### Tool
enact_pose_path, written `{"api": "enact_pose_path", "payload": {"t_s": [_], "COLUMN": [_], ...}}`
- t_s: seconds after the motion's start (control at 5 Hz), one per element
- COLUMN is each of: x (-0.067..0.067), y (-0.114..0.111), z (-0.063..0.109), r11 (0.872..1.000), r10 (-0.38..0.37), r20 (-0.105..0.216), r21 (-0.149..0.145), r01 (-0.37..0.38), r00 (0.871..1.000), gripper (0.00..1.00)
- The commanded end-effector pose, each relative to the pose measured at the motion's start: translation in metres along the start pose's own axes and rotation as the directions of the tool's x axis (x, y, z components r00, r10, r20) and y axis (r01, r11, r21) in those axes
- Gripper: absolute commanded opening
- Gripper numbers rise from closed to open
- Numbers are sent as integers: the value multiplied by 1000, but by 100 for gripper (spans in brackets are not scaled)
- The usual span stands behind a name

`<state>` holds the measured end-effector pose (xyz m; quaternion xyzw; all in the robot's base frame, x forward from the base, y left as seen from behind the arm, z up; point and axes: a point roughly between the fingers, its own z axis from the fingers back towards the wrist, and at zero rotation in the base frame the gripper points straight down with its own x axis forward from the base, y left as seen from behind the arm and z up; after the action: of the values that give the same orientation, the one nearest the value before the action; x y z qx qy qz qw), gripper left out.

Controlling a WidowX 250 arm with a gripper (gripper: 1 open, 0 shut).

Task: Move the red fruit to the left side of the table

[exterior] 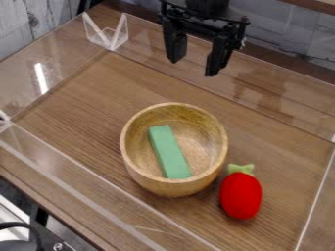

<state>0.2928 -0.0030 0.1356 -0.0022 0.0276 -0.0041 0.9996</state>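
The red fruit (241,193), a strawberry-like toy with a green leafy top, lies on the brown wood-grain table (92,108) near the front right, just to the right of a round wooden bowl. My gripper (195,56) hangs high over the far middle of the table, well behind the bowl and far from the fruit. Its dark fingers (171,44) stand apart, open, with nothing between them.
A light wooden bowl (137,147) sits at the table's centre front with a green rectangular block (167,152) lying inside. Clear acrylic walls (39,78) edge the table all round. The bare tabletop stretches to the left of the bowl.
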Motion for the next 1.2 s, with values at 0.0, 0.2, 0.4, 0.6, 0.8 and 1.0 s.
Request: {"api": "enact_pose_path", "payload": {"t_s": [0.0, 0.2, 0.4, 0.6, 0.8, 1.0], "x": [-6, -23, -35, -42, -44, -45], "y": [-5, -37, -74, -103, -114, -113], "z": [-12, -21, -28, -37, -50, -61], "r11": [999, 993, 976, 912, 794, 686], "r10": [39, 116, 212, 398, 589, 709], "r20": [-36, -54, -50, -51, -61, -67], "r21": [-5, -25, -46, -84, -143, -170], "r01": [-40, -117, -214, -401, -591, -708], "r00": [999, 992, 976, 916, 806, 702], "gripper": [100, 100, 100, 100, 100, 100]}}
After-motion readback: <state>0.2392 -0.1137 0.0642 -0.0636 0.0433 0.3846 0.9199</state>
